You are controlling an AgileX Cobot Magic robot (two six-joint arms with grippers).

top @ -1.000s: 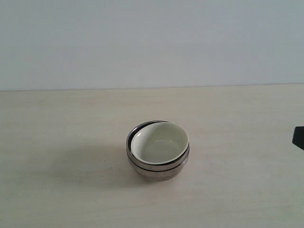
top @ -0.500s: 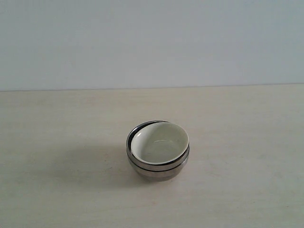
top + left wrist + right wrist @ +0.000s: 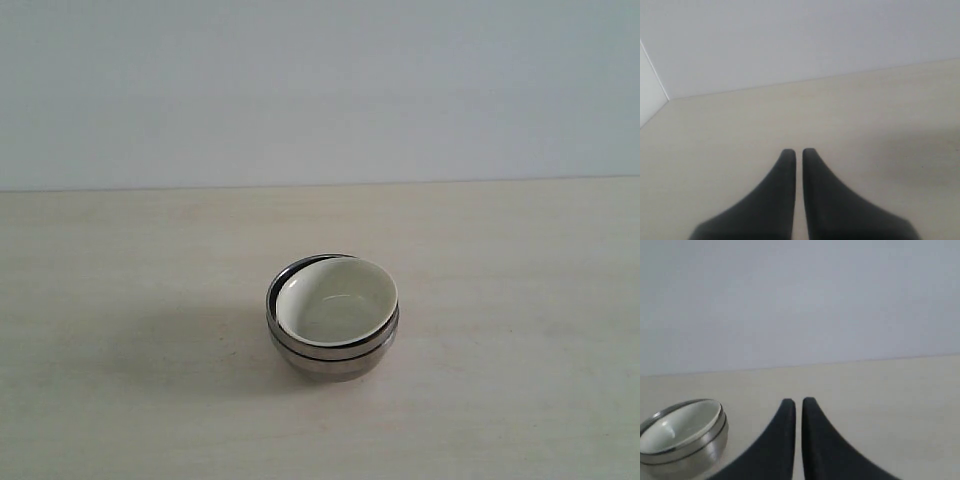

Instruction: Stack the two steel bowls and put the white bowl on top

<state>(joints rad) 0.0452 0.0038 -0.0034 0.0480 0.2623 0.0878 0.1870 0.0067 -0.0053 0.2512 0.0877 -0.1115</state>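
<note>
Table [image 3: 110,400]: pale cream, wood-grained, flat, filling the lower half of the exterior view below a plain grey-white wall [image 3: 320,90]. Left part of the frame is bare board with a soft shadow running toward the middle. Just below centre of the frame stand the two shiny round steel bowls [image 3: 335,358], one nested in the other; their rims show as two bright bands parted by a thin dark line. Small glossy cream-white bowl [image 3: 337,298] sits inside the upper steel bowl. It is tilted and pushed toward the right side, so a dark crescent of steel interior shows along the upper-left rim. Right part of the frame is bare board. Left wrist view: the black, tapered left gripper [image 3: 795,152] rises from the bottom centre of the frame over open table. Its two fingers are drawn almost together with only a thin slit between the tips, gripping nothing. Right wrist view: the nested steel bowls [image 3: 710,445] with the white bowl [image 3: 677,426] inside sit at the lower left of the frame, partly cut off by the edge. The black right gripper [image 3: 795,402] stands at bottom centre, near the stack but clear of it. Its fingers are likewise pressed to a narrow slit and pinch nothing.
</note>
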